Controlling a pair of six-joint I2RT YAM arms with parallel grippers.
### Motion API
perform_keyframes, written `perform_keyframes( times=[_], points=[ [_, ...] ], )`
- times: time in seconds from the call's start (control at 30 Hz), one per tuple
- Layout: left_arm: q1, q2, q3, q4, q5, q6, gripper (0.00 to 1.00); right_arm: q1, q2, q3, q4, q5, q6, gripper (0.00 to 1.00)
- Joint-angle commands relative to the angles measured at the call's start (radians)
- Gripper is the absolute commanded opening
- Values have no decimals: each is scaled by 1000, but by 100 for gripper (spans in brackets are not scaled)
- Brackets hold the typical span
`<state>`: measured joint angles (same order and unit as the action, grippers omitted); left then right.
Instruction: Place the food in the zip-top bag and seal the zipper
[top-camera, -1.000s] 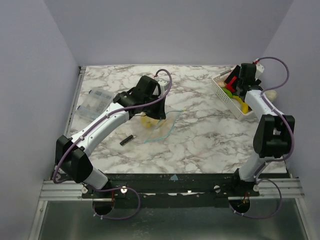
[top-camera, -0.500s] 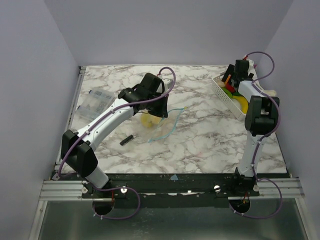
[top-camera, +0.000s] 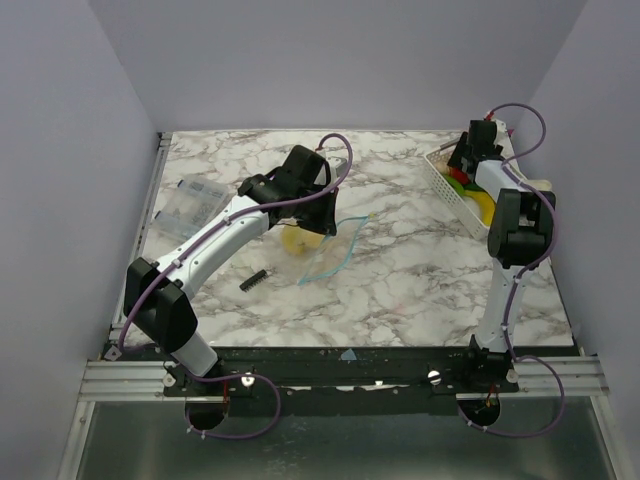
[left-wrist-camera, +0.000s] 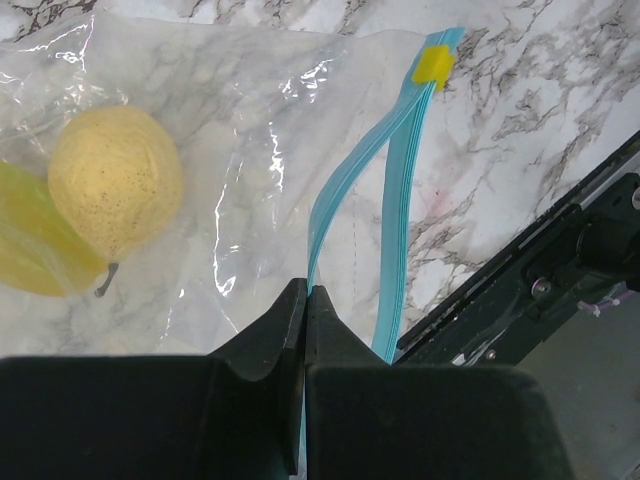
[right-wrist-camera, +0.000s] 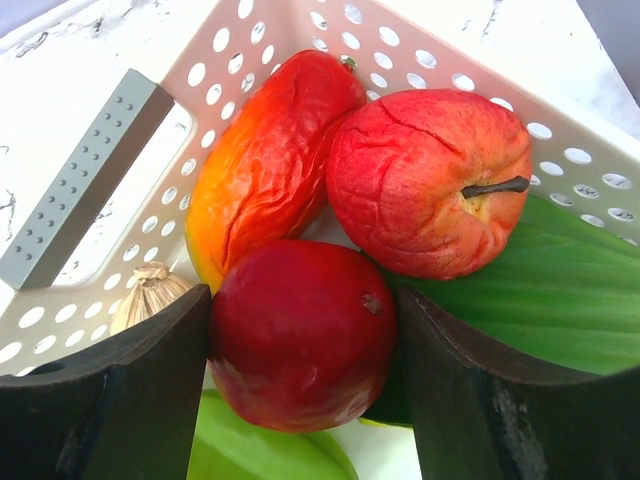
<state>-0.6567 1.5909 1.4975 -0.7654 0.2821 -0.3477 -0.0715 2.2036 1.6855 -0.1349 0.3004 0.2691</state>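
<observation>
Two arms reach over the marble table (top-camera: 420, 290). At the far left lies a clear packet (top-camera: 190, 205); its label is too small for us to read. A small black bar (top-camera: 255, 279) lies near the bag (top-camera: 325, 255), on its left.

The bag lies with its mouth held up in the middle of the table. Inside it we see a yellow pear (left-wrist-camera: 115, 180) and, touching it, a yellow-green fruit (left-wrist-camera: 30, 240). The blue zipper (left-wrist-camera: 350, 190) has a yellow tab (left-wrist-camera: 436, 62) at its end. Its two strips stand apart, so the mouth is partly open. The left pincer (left-wrist-camera: 305, 295) is clenched tight on the zipper.

At the far right stands a white basket (right-wrist-camera: 300, 30) full of holes. In it lie an orange fruit (right-wrist-camera: 265, 170), a red apple (right-wrist-camera: 430, 180), a green leaf (right-wrist-camera: 560, 300) and a round red fruit (right-wrist-camera: 300, 350). The right pincer (right-wrist-camera: 302, 300) is down in the basket, about half open. One finger presses on each side of the round red fruit, grasping it.
</observation>
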Motion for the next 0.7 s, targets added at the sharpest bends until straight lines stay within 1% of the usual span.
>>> perform_keyframes(
  times=[0.0, 0.07, 0.2, 0.3, 0.37, 0.47, 0.6, 0.67],
  points=[
    [-7, 2, 15, 32, -34, -6, 0, -3, -65, -12, -33, -31, 9, 44],
    [-7, 9, 23, 26, -43, -1, 0, -3, -110, -36, -47, -42, 19, 38],
    [-7, 3, 20, 35, -8, -6, 0, -1, -232, -135, -38, -120, 60, 32],
    [-5, -1, 10, 51, 26, -17, 0, -1, -336, -240, -5, -267, 131, 29],
    [-6, -6, 5, 62, 37, -23, 0, 0, -403, -332, 42, -404, 186, 28],
    [-5, -11, -1, 72, 44, -29, 0, 19, -503, -446, 92, -542, 247, 27],
    [-6, -15, -5, 87, 61, -34, 0, 64, -641, -552, 99, -625, 279, 26],
    [-5, -11, -5, 96, 64, -39, 0, 95, -704, -604, 119, -698, 298, 25]
  ],
)
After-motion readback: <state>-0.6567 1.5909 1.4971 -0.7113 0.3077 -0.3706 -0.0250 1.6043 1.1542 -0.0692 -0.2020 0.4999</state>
